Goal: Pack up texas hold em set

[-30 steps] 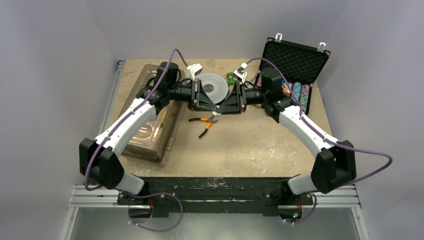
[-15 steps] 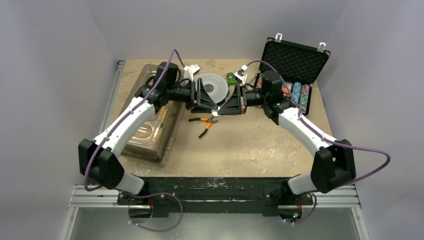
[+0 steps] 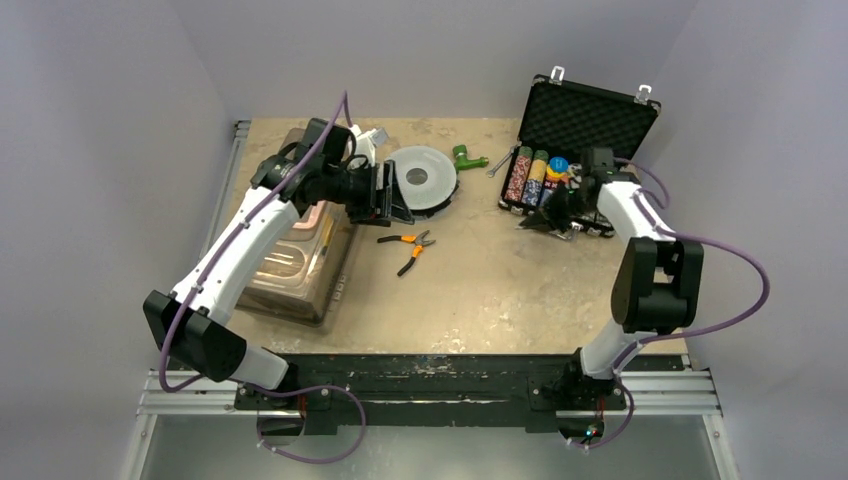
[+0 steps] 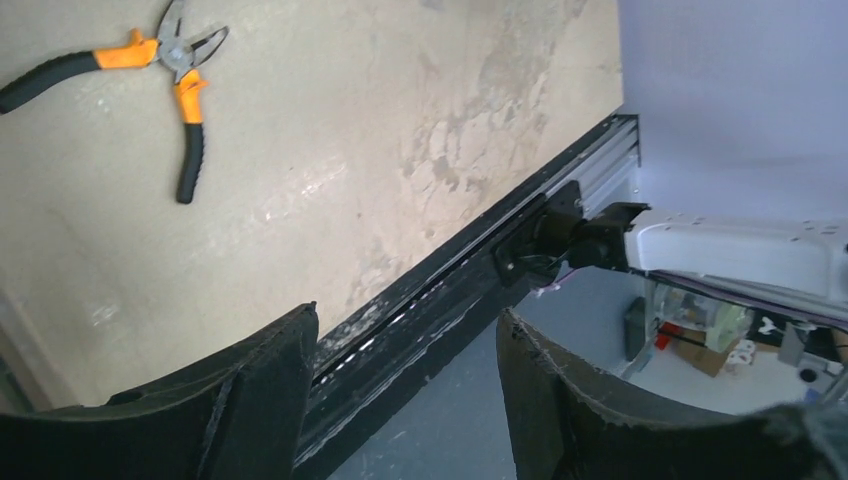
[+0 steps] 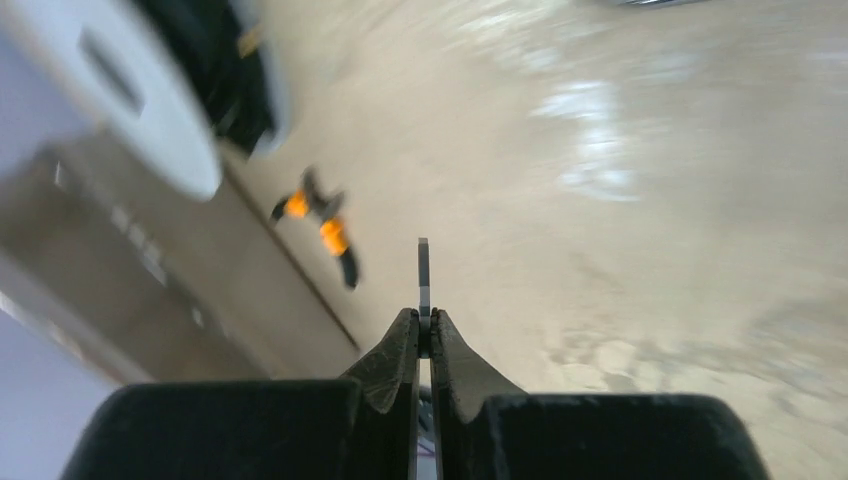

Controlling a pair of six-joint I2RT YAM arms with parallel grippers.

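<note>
Black foam-lined briefcase (image 3: 590, 118) lies open at the far right of the worktop (image 3: 480, 290), chip rows (image 3: 530, 175) inside. Right pincer (image 5: 424, 322), clenched on a thin flat slip (image 5: 423, 270), hangs at its near edge. Left pincer (image 4: 408, 318) released, empty, well apart.

Left gripper (image 4: 405, 330) opened; right gripper (image 5: 423, 322), pinching a thin piece (image 5: 423, 265), swung to the briefcase (image 3: 590, 115)

Plain pale walls (image 3: 430, 50) close round the beige, stained table (image 3: 500, 290) on three sides. Straight ahead of the left claw (image 4: 405, 335) a black bar (image 4: 450, 270) edges the table; beyond it, possibly cardboard boxes (image 4: 712, 352) on a grey floor (image 4: 440, 440).
</note>
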